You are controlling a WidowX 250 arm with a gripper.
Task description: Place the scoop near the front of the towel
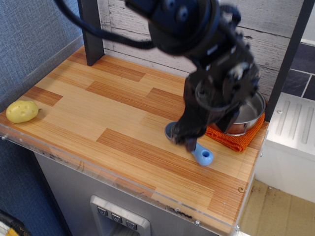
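Light-blue-handled grey scoop [199, 153], bright orange towel [235, 138], yellow potato [21, 111], striped wood table [98, 113]

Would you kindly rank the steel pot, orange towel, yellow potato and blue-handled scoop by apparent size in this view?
1-2. Steel two-handled pot and folded orange towel: both partly hidden, so unranked.
3-4. Yellow potato and blue-handled grey scoop: look similar; scoop partly covered.

A yellow potato [21, 111] lies near the left front corner of the wooden worktop [98, 108]. A steel pot [248, 114] sits at the right edge. Behind stands a whitewashed plank wall [133, 29], with a dark post [91, 29] at the back.
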